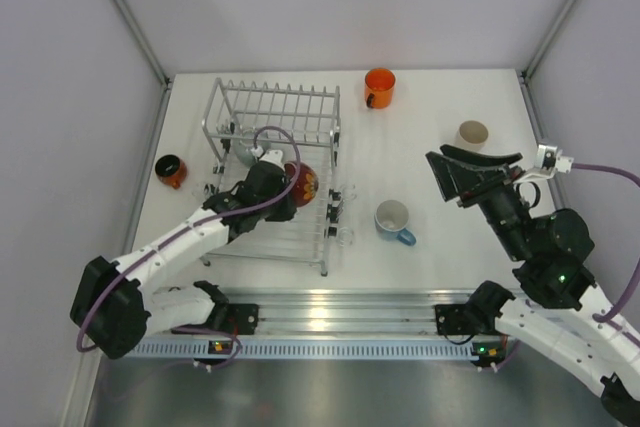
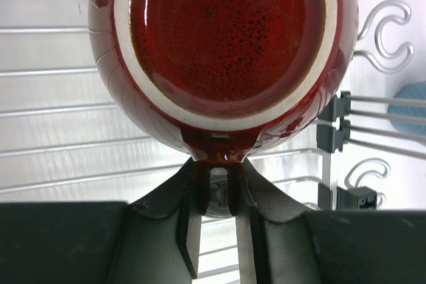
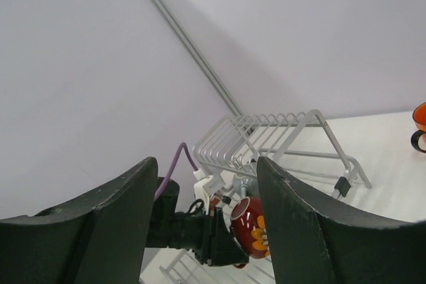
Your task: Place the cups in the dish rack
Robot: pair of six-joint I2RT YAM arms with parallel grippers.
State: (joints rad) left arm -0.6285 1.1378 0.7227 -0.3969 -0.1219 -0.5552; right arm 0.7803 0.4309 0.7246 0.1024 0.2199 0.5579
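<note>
Seen from above, a white table (image 1: 440, 97) holds a wire rack (image 1: 272, 107) on its left half, around 9 to 10 o'clock from the table's centre.

The left gripper (image 1: 288, 187) reaches over the rack's floor from 7 o'clock. It is closed on the red mug (image 1: 304, 184), pinching the handle. In the left wrist view its 2 fingers (image 2: 166, 207) squeeze the handle between them, and the mug's round glazed base faces the camera, so the mug is held upside down, at a tilt. The mug sits over the rack's right part, at about 4 o'clock within it, in front of the row of upright tines. Whether it touches the wires cannot be told.

4 mugs stand outside the rack, each upright:
- orange mug (image 1: 379, 87) at 12 o'clock, near the far edge, just right of the rack's far corner
- grey mug (image 1: 472, 134) at 2 o'clock
- blue mug (image 1: 393, 220) at 5 o'clock, near the rack's right side, handle pointing right
- dark mug (image 1: 170, 171) at 9 o'clock, just beside the rack's left side

The right gripper (image 1: 470, 172) is raised above the table at 3 o'clock, near the grey mug, and points toward the rack. Its fingers (image 3: 113, 231) are partly open with nothing between them.
</note>
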